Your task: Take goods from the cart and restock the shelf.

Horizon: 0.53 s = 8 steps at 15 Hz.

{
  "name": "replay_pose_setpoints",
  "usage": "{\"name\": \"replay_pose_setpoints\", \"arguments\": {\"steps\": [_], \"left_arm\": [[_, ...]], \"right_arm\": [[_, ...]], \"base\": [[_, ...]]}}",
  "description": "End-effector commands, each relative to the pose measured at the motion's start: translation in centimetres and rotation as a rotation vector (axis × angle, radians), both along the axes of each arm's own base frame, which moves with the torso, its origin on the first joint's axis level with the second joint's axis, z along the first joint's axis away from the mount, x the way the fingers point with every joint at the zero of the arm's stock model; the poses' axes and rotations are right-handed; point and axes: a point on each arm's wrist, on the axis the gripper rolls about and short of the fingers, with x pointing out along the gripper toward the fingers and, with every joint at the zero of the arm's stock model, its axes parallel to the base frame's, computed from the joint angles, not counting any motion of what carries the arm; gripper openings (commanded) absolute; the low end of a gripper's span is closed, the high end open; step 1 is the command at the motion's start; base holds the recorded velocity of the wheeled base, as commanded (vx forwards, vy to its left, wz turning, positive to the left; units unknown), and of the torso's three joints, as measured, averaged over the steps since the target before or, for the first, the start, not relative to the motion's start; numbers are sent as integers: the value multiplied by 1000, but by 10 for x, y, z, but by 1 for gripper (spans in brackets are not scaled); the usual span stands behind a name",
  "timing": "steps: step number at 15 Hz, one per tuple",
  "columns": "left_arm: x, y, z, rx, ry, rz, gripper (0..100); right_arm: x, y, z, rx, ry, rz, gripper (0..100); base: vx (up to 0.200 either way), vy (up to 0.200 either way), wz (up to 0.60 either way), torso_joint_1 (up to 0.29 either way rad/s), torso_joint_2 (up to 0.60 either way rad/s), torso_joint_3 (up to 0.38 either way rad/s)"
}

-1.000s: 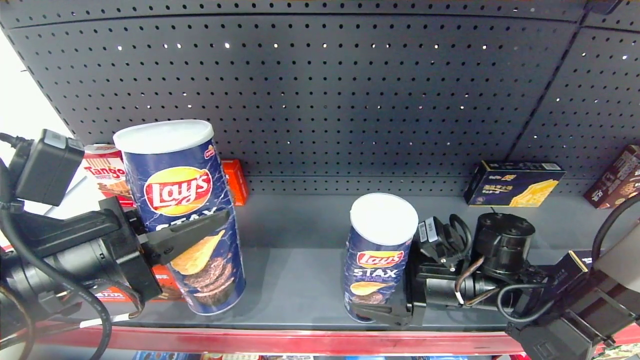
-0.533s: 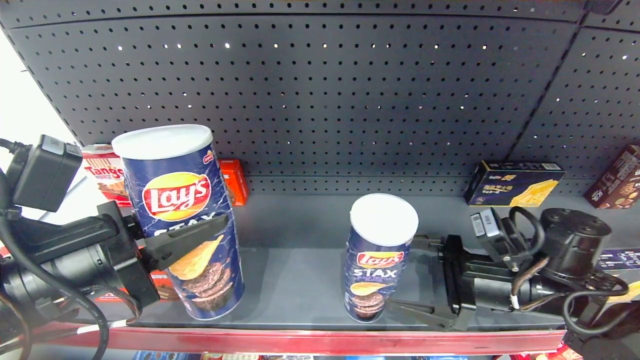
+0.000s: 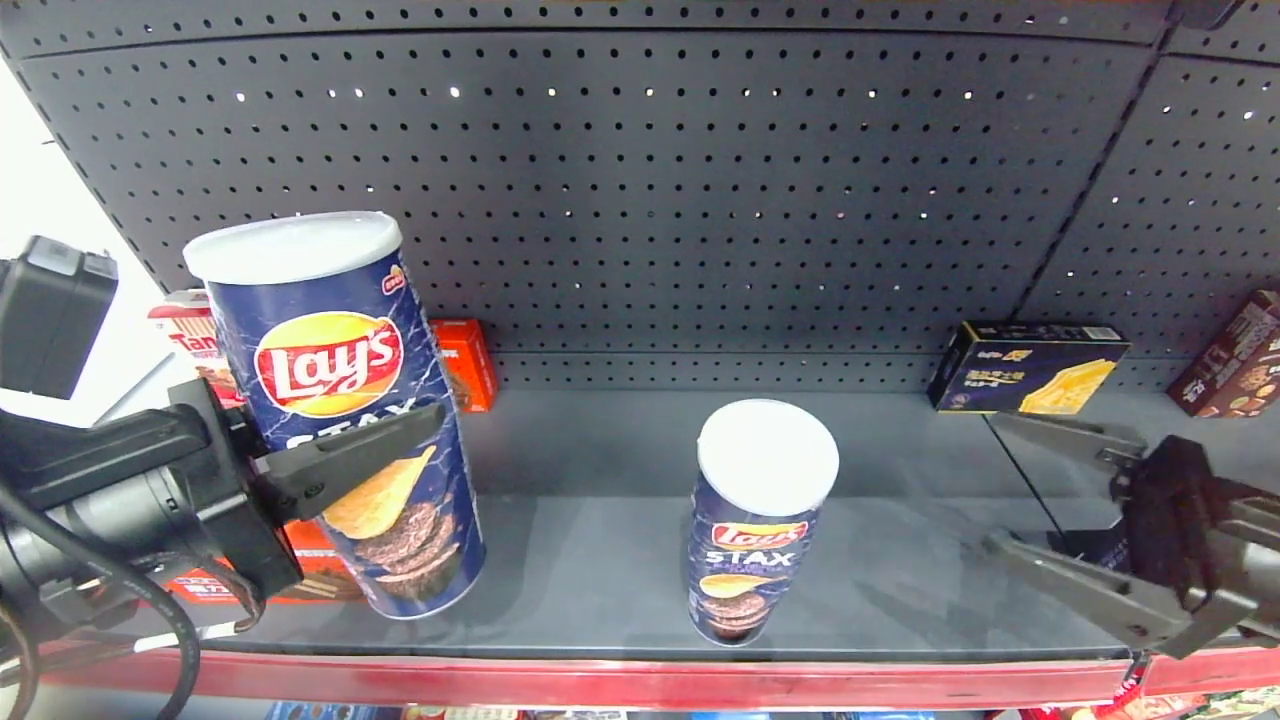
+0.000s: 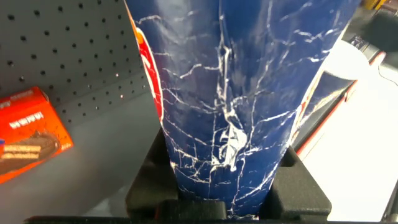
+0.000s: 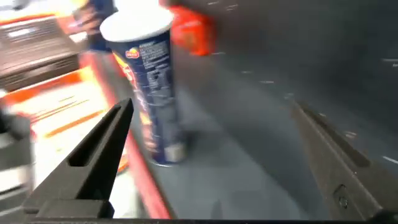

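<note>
Left gripper [image 3: 345,455]: closed around the lower half of the held chip can, one black finger lying across the can's printed front and the other hidden behind it. In the left wrist view the gripper [image 4: 227,199] clamps the blue wall from both sides.

Held chip can [image 3: 330,400]: a tall blue tube with a white lid, upright with a slight lean, over the left front part of the shelf. Whether its base touches the deck cannot be told.

Right gripper [image 3: 995,482]: spread wide and holding nothing, at the right front of the shelf and pointing left. It is well apart from the standing chip can. In the right wrist view its two dark fingers [image 5: 99,155] frame that can from a distance.

Standing chip can [image 3: 762,520]: a matching blue tube with a white lid, upright on the shelf deck near the front edge, about midway along. No gripper touches it.

Shelf [image 3: 600,460]: a grey deck with a red front lip, backed by a dark pegboard [image 3: 640,200].

Orange box [image 3: 465,362]: at the back of the shelf, just behind the held chip can.

Wafer box [image 3: 185,335]: red and white, at the far left, partly covered by the held chip can.

Dark box with yellow print [image 3: 1025,368]: propped against the pegboard at the back right.

Brown box [image 3: 1235,355]: at the far right edge, leaning.
</note>
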Motion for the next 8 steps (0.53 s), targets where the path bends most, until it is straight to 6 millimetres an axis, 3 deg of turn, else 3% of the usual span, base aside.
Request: {"name": "replay_pose_setpoints", "arguments": {"steps": [1,4,8], "left_arm": [[-1,0,4,-4,-17,-6,0],[4,-4,14,-10,-47,-15,0],[6,-5,16,-8,-54,-19,0]], "right_arm": [[-42,-34,18,29,-93,-205,100],[-81,-51,10,39,-58,-486,100],[-147,-44,-43,81,74,-764,100]], "base": [[0,0,0,0,0,0],[0,0,0,0,0,0],[0,0,0,0,0,0]]}}
